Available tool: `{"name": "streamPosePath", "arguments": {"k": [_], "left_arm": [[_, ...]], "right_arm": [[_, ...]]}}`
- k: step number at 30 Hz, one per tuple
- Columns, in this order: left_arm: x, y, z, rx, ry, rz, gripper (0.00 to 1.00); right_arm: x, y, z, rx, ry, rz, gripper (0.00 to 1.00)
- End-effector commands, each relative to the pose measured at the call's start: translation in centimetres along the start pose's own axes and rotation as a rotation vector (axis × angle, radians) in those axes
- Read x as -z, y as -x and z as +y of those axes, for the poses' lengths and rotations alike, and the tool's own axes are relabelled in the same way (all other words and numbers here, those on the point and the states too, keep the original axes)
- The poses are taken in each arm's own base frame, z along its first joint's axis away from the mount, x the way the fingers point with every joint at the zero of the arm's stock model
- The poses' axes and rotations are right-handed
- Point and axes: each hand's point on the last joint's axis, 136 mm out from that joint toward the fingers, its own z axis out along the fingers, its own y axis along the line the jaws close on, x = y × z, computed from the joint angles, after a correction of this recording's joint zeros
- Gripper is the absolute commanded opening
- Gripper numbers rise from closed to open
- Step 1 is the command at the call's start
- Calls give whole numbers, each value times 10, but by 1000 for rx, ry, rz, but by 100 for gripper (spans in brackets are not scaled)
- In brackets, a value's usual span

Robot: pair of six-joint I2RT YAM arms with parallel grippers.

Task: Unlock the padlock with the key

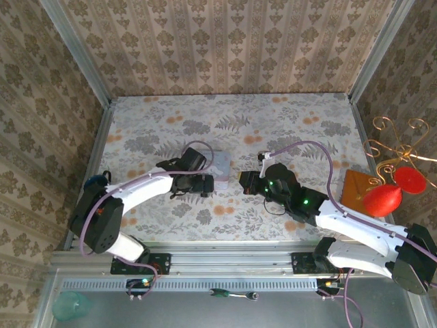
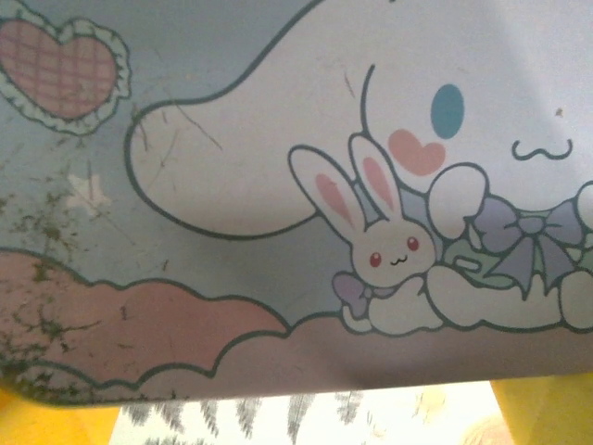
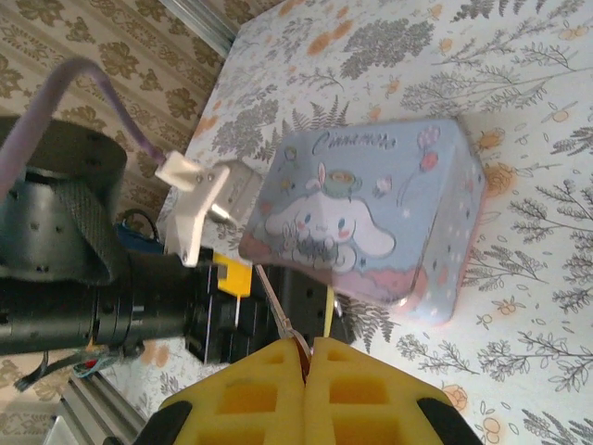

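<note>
Presently: right gripper (image 3: pixel 306 350), jaws pressed together on a thin metal bit (image 3: pixel 276 301); whether it belongs to padlock or key, cannot tell. Left gripper (image 1: pixel 203 183), jaws wide, close against cartoon tin (image 3: pixel 371 218), mid floral surface (image 1: pixel 287 130).

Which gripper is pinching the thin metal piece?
The right gripper: its yellow fingers are closed on the thin metal piece. The left gripper sits against the cartoon tin instead.
</note>
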Motion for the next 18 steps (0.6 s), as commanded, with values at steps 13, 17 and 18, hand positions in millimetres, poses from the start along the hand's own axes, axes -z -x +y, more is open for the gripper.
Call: {"name": "streamPosePath", "arguments": {"k": [13,17,18], "left_arm": [[23,37,-31,4,-204,-243,100],[36,20,-33,-45,-273,-334,99],[38,17,-34,-49,-312,-353,99]], "right_arm": [[-1,-7,-8,-34,-18,15,0],[-5,-8,-6,-38,-9,20,0],[-5,-8,-6,-38,-6,20,0]]}}
